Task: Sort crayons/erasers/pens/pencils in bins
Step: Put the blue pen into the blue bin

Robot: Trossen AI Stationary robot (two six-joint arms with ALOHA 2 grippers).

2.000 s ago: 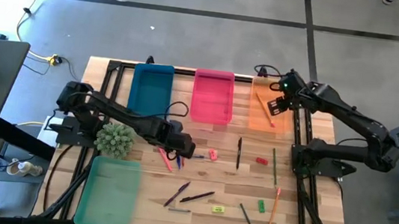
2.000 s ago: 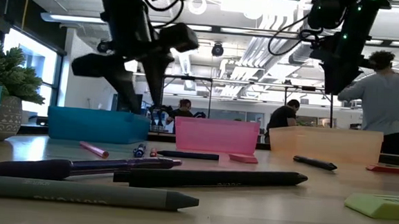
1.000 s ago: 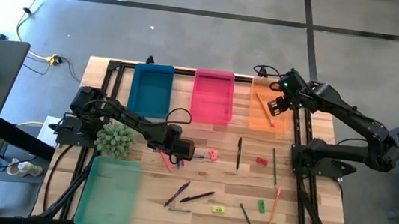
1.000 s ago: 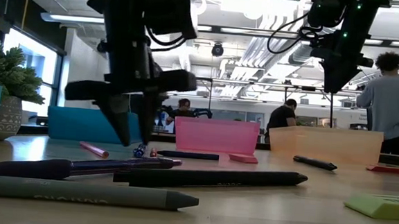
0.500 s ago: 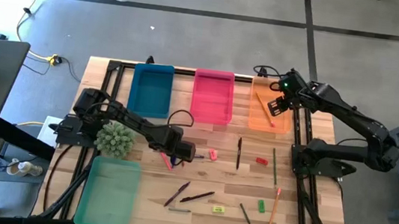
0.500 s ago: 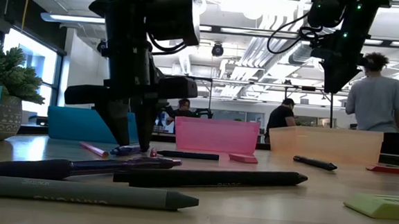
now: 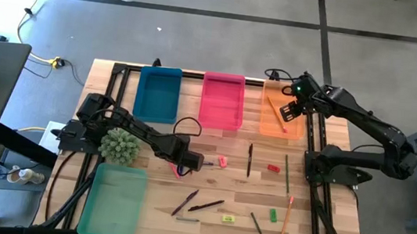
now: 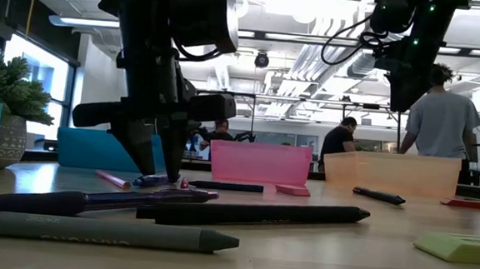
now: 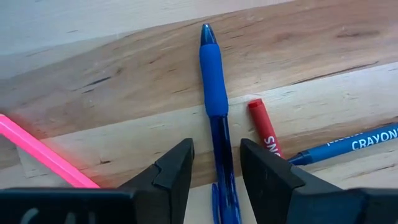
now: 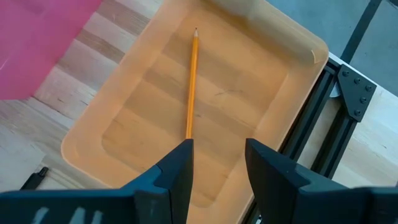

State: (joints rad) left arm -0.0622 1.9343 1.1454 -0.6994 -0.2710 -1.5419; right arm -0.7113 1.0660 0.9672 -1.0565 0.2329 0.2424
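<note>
- Looking down my left wrist camera, I see the left gripper (image 9: 214,171) low over the table with its two fingers set either side of a blue pen (image 9: 214,99); the jaws are parted and straddle the barrel, and I cannot tell whether they touch it.
- Just beside that pen lie a short red crayon (image 9: 265,127) and a blue crayon (image 9: 354,143); a pink stick (image 9: 43,155) lies on the pen's other side.
- From above, the left gripper (image 7: 188,160) sits mid-table, in front of the gap between the blue bin (image 7: 158,93) and the pink bin (image 7: 221,99).
- My right gripper (image 10: 217,162) hangs above the orange bin (image 10: 292,68), jaws parted and empty.
- One orange pencil (image 10: 191,81) lies flat inside the orange bin.
- The light green bin (image 7: 114,201) sits at the table's near left corner, by a potted plant (image 7: 119,145).
- More pens, pencils and erasers lie scattered across the near half of the table (image 7: 223,193).
</note>
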